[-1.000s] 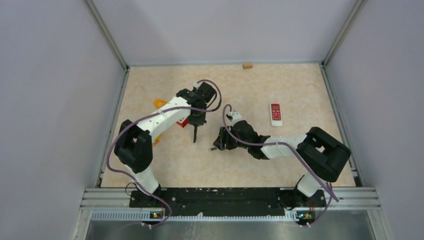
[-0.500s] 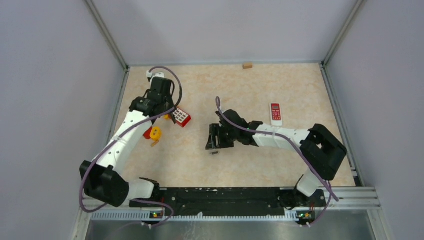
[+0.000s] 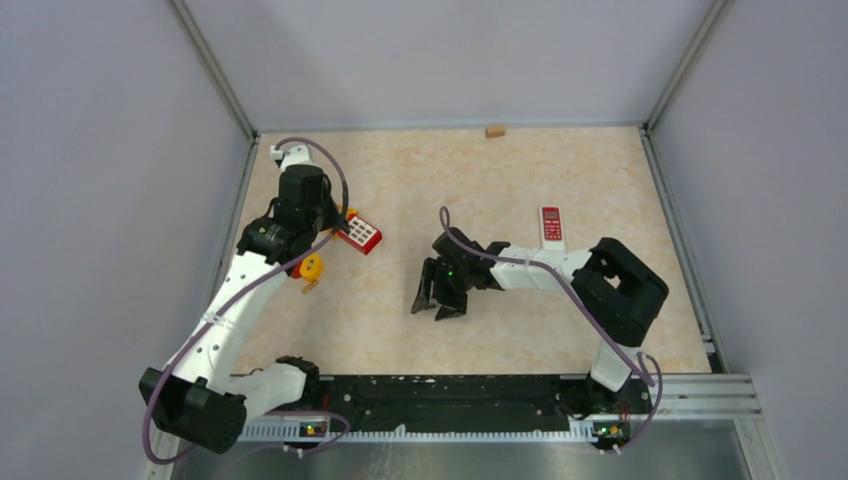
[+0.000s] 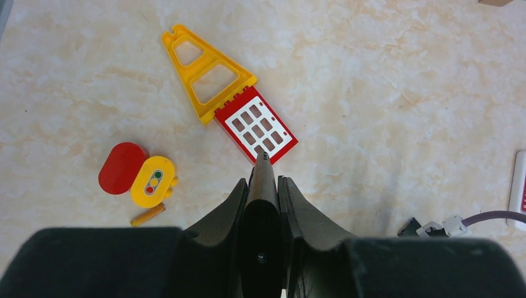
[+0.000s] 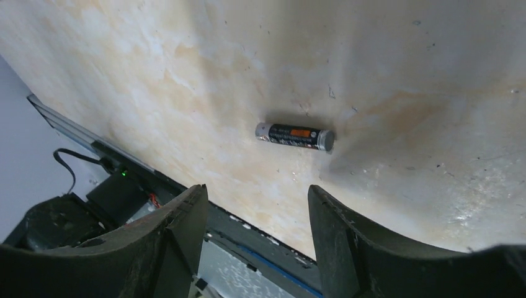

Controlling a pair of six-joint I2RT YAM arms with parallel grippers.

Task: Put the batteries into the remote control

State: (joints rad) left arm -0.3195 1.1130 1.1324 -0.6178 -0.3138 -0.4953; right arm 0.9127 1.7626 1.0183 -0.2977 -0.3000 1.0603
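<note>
All items except the dark one held in the left gripper rest on the table (image 3: 520, 180). The remote control (image 3: 551, 228) lies right of centre. A small block (image 3: 494, 130) sits at the far edge, behind the remote control and slightly to its left.

The toy group occupies the left half. The window panel (image 4: 255, 129) joins the triangular frame (image 4: 201, 71) end to end (the frame is the part farther left and farther back). Nearer and to the left, the disc (image 4: 122, 167) touches the traffic-light piece (image 4: 152, 181), with a peg (image 4: 147, 215) just beside it.

One battery (image 5: 295, 136) lies flat at mid-table below the right gripper (image 3: 437, 306), left of the remote control and nearer than it.
</note>
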